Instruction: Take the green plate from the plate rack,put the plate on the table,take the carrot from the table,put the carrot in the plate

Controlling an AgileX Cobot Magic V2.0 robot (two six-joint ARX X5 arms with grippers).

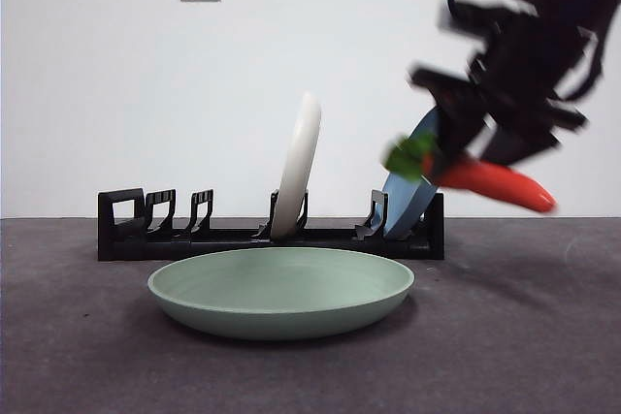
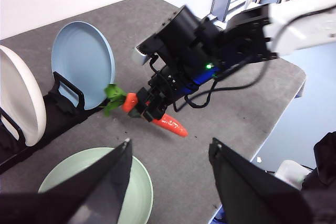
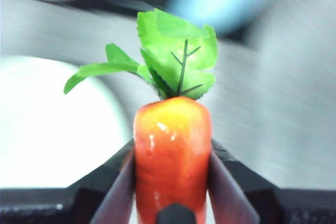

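Two jaws of the right end effector clamp the carrot near its top end, leaves leading, carrying it in the air toward the green plate, which lies flat on the worktop before the plate rack. Left end effector hangs open, waiting.

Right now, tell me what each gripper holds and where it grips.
The right gripper is shut on the carrot, by its thick orange body below the leaves. The left gripper is open, holding nothing.
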